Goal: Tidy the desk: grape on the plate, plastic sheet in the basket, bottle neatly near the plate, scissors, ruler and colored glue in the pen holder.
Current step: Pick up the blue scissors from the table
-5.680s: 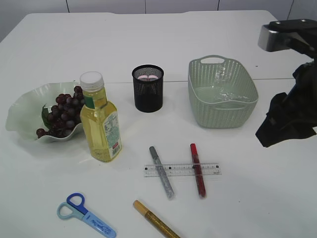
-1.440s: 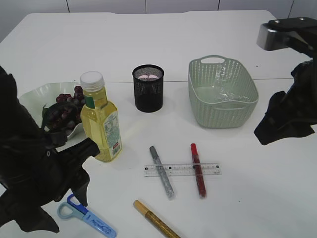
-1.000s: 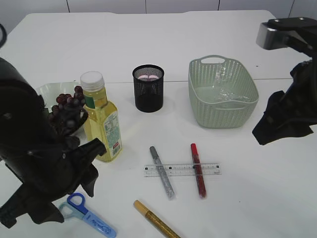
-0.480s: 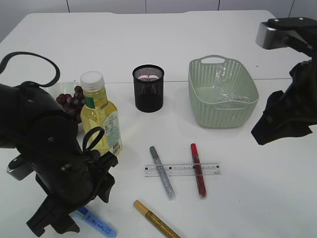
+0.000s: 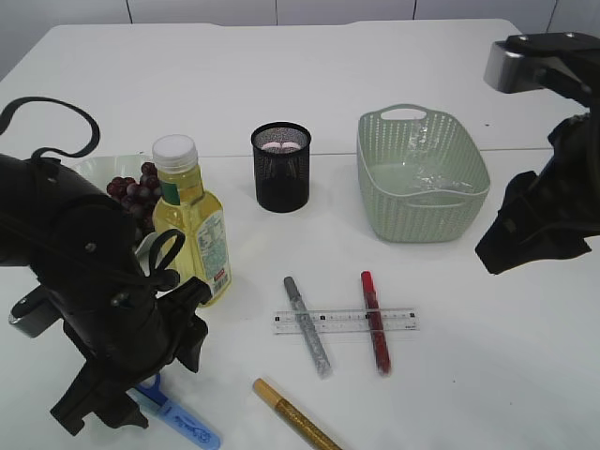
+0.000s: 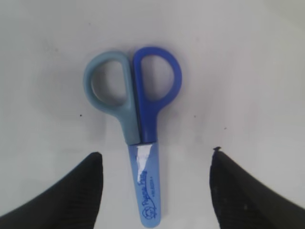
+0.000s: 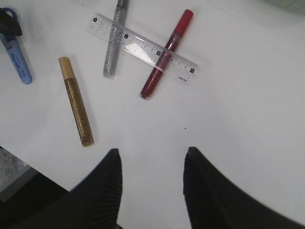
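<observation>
While the exterior view hides most of the scissors' handles behind the left arm, the left wrist view shows them whole.

Scissors (image 6: 138,129): flat on the table (image 5: 394,56), closed, blade in a pale blue sheath; grey-blue and blue handle loops point away from the wrist camera.
Left gripper (image 6: 155,186): jaws wide, one fingertip (image 6: 83,191) on each side of the sheathed blade, neither touching it (the blade lies nearer the left-hand tip in the wrist view).
Exterior view of the scissors (image 5: 178,422): most of the sheath and a bit of the blue handle show, below the arm.
Right gripper (image 7: 151,183): jaws partly apart and holding nothing, above bare table to the right of the pens.
Ruler (image 7: 143,50): clear, lying on top of the silver glue pen (image 7: 114,40) and the red glue pen (image 7: 167,47), which cross it.
Gold glue pen (image 7: 76,101): alone, near the front edge.
Pen holder (image 5: 280,166): black mesh, upright, behind the pens (seen only in the exterior view).
Basket (image 5: 375,202): green, with the plastic sheet (image 5: 427,169) inside.
Bottle (image 5: 190,225): upright beside the plate (image 5: 94,167), which holds the grape (image 5: 131,192).
</observation>
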{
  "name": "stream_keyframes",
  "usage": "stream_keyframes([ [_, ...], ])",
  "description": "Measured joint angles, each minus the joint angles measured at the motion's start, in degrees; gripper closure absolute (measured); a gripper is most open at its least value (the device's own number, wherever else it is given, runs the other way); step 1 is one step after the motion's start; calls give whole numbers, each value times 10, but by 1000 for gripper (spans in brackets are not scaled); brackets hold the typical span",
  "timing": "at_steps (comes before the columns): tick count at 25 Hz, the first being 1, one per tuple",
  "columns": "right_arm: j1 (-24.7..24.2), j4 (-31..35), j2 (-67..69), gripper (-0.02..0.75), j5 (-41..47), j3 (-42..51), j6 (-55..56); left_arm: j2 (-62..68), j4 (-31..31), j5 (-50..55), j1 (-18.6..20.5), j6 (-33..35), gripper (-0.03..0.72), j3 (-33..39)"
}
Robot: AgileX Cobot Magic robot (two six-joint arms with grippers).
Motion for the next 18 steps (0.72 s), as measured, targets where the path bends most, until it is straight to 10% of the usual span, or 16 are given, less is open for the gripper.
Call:
stream_keyframes([
  [18,0,0,0,421,-1,0,0,46,-28,-15,1,20,176,0],
])
